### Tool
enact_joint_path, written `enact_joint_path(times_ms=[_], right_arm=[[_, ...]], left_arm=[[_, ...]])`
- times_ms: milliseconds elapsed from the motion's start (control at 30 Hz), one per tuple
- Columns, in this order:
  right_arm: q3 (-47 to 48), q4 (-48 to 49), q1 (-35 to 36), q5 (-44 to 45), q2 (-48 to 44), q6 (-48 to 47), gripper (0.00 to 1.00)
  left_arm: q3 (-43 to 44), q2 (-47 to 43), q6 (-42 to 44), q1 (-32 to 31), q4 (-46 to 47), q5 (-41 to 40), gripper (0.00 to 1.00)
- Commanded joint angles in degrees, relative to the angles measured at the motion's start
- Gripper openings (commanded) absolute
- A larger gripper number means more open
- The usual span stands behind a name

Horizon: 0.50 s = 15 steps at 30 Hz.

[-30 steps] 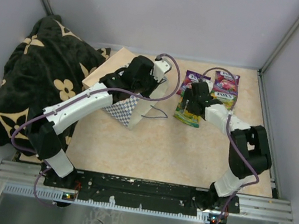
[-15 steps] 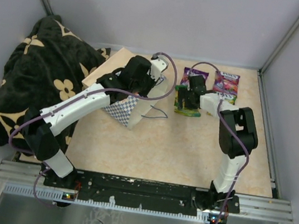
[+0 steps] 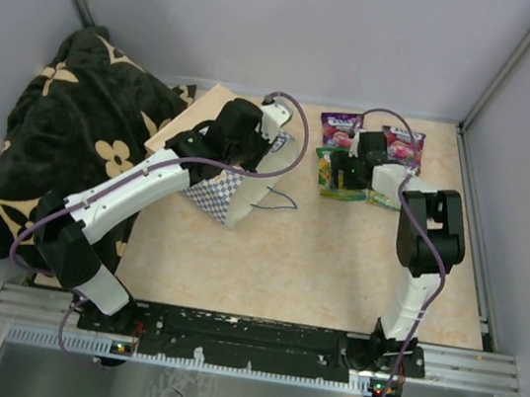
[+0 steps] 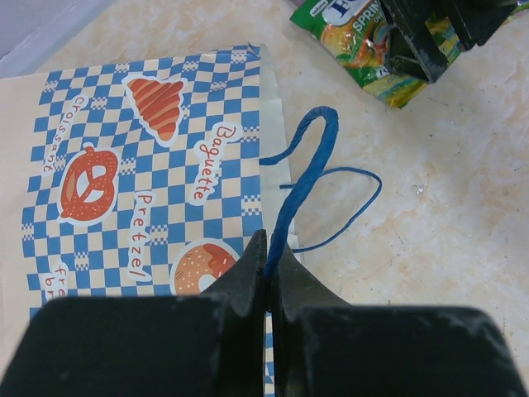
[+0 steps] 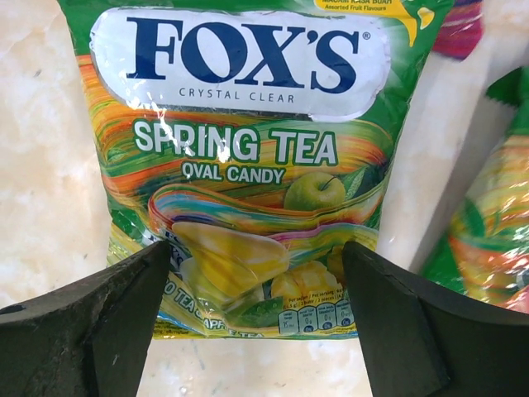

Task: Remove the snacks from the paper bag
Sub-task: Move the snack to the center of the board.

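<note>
**Right claw open over the green packet, left claw pinching the bag's cord**

The left claw is clamping fully closed on the blue cord handle of the paper bag. In the left wrist view the bag's checkered side is filling the left half of the frame. In the overhead view the bag is sitting left of centre on the bench, just as it was a second ago, with the left arm reaching to the same spot.

The right claw is standing wide open and gripping nothing. Its two fingers are flanking the lower corners of the green Spring Tea packet, which is lying flat on the bench. A second ago this packet was lying lower in the overhead frame; it is now sitting higher, close under the two purple packets at upper right of centre. The right arm's elbow is now folding in further left than before. A second green-yellow packet is lying just right of the first one, which was already partly showing a second ago. The black blanket is lying at the left of the frame.
</note>
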Motion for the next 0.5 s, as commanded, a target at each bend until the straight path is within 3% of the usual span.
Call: enact_joint_path(times_ms=[0,267,433,467], right_arm=[[-6.2,-1.5,3.3,1.1,-3.5,3.8,0.86],[-15.6,1.4,4.4,9.4,-9.6,11.2,0.9],[-12.7,-1.0,6.4,12.2,-14.4,12.9,0.92],[-12.6,-0.6,8.9,13.8,-17.7,13.6,0.98]], left_arm=[[-0.3,-2.2,-0.7,0.5,0.0,-1.1,0.0],[0.8,-4.5,-0.8,2.3,-1.8,-1.3,0.0],[3.3,-4.5,-0.3,4.9,-5.1,-1.7,0.0],[3.8,-4.4,-0.1,5.4,-5.9,-2.4,0.0]])
